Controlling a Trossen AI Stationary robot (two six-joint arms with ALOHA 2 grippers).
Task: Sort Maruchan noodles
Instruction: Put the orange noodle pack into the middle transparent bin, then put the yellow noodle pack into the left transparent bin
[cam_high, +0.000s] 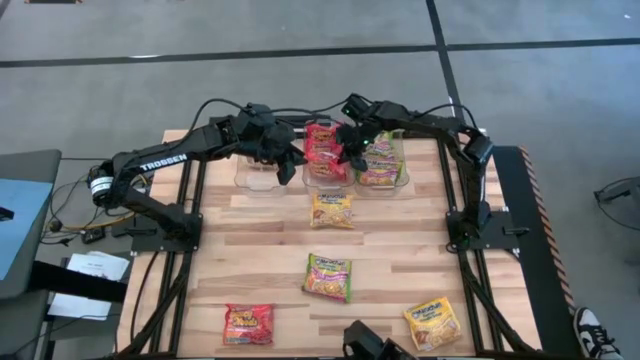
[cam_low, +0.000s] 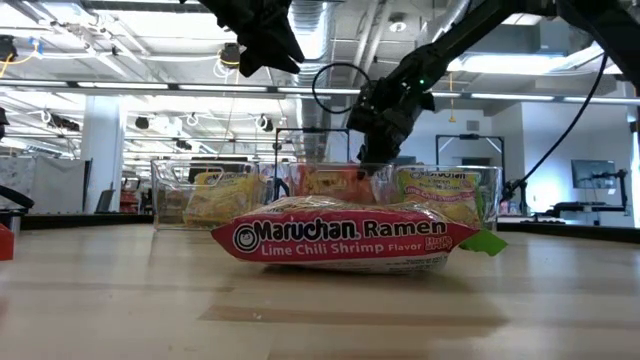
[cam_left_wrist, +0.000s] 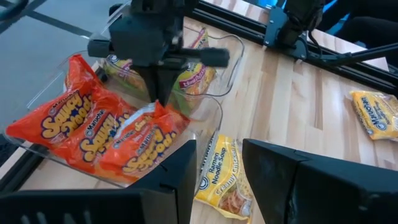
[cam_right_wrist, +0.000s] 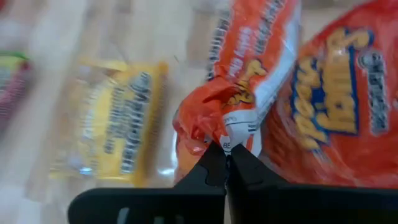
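Several red Maruchan packets (cam_high: 322, 145) lie in the middle clear bin (cam_high: 325, 178) at the far edge, and green packets (cam_high: 383, 160) lie in the right bin. My right gripper (cam_high: 350, 150) reaches down into the middle bin and is shut on a red packet (cam_left_wrist: 140, 134). My left gripper (cam_high: 290, 152) hangs open and empty above the gap between the left bin (cam_high: 258, 172) and the middle bin. Loose on the table lie a yellow packet (cam_high: 332, 210), a green one (cam_high: 328, 277), a red one (cam_high: 248, 324) and another yellow one (cam_high: 433, 323). My right gripper pinches the red packet's crimped end edge (cam_right_wrist: 233, 127) between its two fingers, which point down from above. The edge is bunched up at the fingertips (cam_left_wrist: 158, 106). The packet slopes down from the hold, and its lower part rests on the other red packets in the middle bin.
The three clear bins stand in a row along the far edge. The arms' black bases and rails run along the left (cam_high: 180, 225) and right (cam_high: 465, 225) sides. A dark camera mount (cam_high: 365, 342) sits at the near edge. Bare wood lies between the loose packets.
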